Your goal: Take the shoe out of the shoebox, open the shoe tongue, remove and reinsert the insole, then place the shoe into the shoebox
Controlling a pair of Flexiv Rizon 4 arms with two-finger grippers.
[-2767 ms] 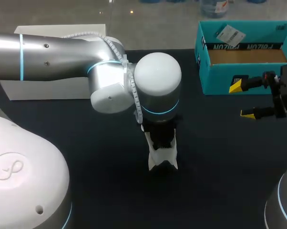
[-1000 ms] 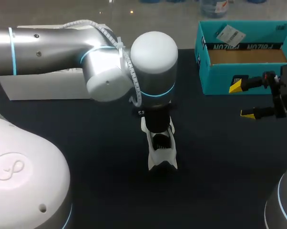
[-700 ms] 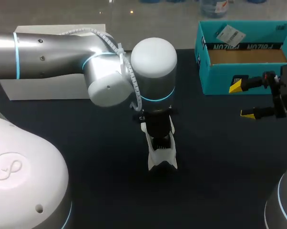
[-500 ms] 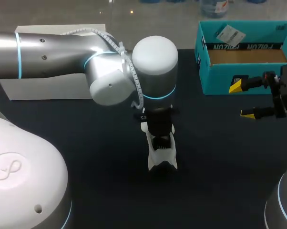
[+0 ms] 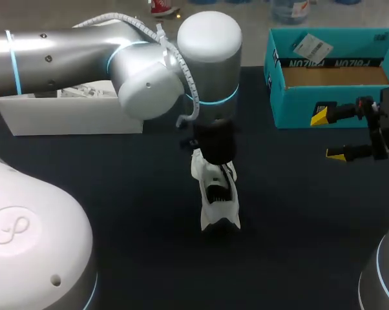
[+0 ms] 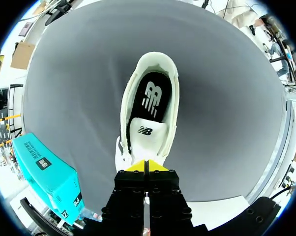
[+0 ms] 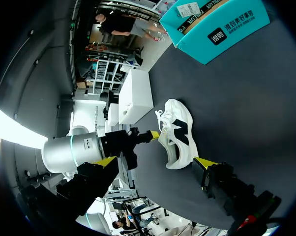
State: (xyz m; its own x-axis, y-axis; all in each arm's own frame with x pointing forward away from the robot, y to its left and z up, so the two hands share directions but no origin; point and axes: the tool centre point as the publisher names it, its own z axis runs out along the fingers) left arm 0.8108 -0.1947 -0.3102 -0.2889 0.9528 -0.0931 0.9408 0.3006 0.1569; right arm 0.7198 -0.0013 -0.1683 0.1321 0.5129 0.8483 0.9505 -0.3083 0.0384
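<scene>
My left gripper (image 6: 147, 164) has its two yellow tips pressed flat together, only a thin seam between them. They sit right at the lace end of the shoe tongue (image 6: 147, 138). I cannot tell whether any lace or fabric is caught in that seam. Just ahead of the tips the white tongue lies folded forward, and beyond it the black insole (image 6: 152, 96) shows inside the shoe's opening.

The white shoe (image 5: 215, 197) stands upright on its sole on the dark table (image 5: 117, 194), near the middle, outside the shoebox. My left arm (image 5: 84, 58) comes across from the left and hangs straight above the shoe's far end.

My right gripper (image 5: 328, 135) is spread wide with nothing between its fingers. It hovers well to the right of the shoe, just in front of the teal shoebox (image 5: 298, 106). The shoebox sits open at the far right of the table. A white box (image 5: 65, 116) rests at the far left.
</scene>
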